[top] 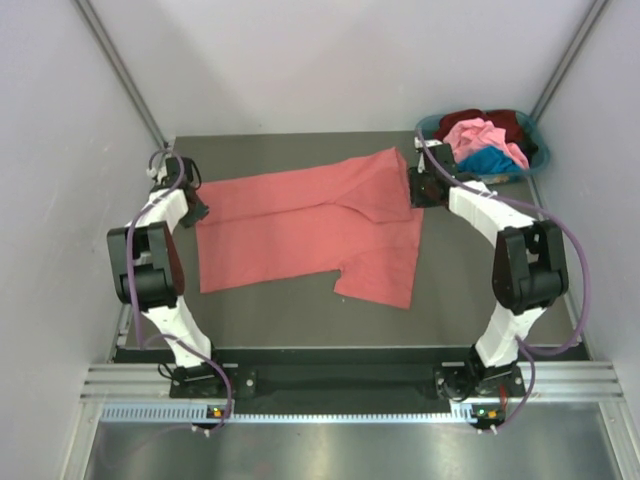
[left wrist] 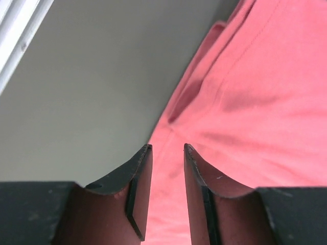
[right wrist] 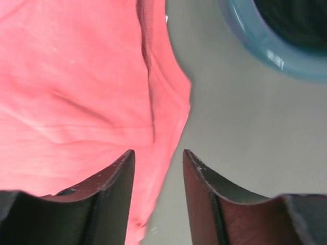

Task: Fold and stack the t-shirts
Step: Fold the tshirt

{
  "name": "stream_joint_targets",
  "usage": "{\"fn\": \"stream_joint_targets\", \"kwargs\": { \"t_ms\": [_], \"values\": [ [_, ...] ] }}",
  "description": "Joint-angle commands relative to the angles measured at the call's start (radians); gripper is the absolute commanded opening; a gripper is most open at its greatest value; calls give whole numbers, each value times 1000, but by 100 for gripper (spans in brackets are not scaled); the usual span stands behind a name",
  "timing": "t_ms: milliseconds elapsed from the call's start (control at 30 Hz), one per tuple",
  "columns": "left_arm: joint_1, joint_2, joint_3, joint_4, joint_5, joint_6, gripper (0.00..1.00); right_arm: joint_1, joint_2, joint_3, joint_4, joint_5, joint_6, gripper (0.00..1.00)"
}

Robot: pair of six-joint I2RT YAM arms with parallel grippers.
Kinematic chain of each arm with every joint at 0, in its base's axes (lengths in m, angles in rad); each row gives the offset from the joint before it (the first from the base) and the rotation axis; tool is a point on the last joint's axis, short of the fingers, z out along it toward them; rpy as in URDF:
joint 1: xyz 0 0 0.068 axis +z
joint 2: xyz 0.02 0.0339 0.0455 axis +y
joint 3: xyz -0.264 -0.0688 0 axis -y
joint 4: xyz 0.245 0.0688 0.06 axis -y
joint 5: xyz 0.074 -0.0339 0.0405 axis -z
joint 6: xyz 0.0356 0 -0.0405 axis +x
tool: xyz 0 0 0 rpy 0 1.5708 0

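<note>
A large salmon-red t-shirt [top: 310, 225] lies spread across the grey table, partly folded, with one sleeve pointing toward the near right. My left gripper [top: 197, 210] hovers over its left edge; in the left wrist view the gripper [left wrist: 167, 146] is open, and the cloth [left wrist: 255, 92] lies flat under the gap. My right gripper [top: 415, 188] is at the shirt's right edge. In the right wrist view that gripper [right wrist: 158, 151] is open over the hem [right wrist: 168, 117], gripping nothing. Pink [top: 478, 133], dark maroon [top: 505, 121] and blue [top: 490, 160] t-shirts are heaped in the basket.
The teal plastic basket [top: 430, 128] stands at the far right corner of the table, close behind the right gripper; its rim [right wrist: 265, 48] shows in the right wrist view. Walls close in the table on the left, right and back.
</note>
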Motion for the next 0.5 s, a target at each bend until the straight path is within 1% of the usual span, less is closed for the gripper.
{"fn": "stream_joint_targets", "kwargs": {
  "t_ms": [0,33,100,233,333,433,467],
  "values": [
    [1,-99,-118,85,82,-79,36,10,-66,-51,-64,10,182,45],
    [1,-113,-143,122,91,-92,36,10,-64,-81,-61,9,193,47],
    [1,-132,-189,131,91,-98,35,5,-57,-102,-61,6,216,47],
    [4,-110,-203,96,76,-121,34,-13,-50,-178,-9,-53,250,48],
    [11,-81,-220,86,73,-154,32,-39,-37,-233,44,-98,279,45],
    [19,-63,-224,58,54,-174,29,-41,-27,-278,83,-102,292,42],
    [21,-63,-224,52,21,-179,29,-42,-29,-292,95,-102,293,41]
  ]
}}
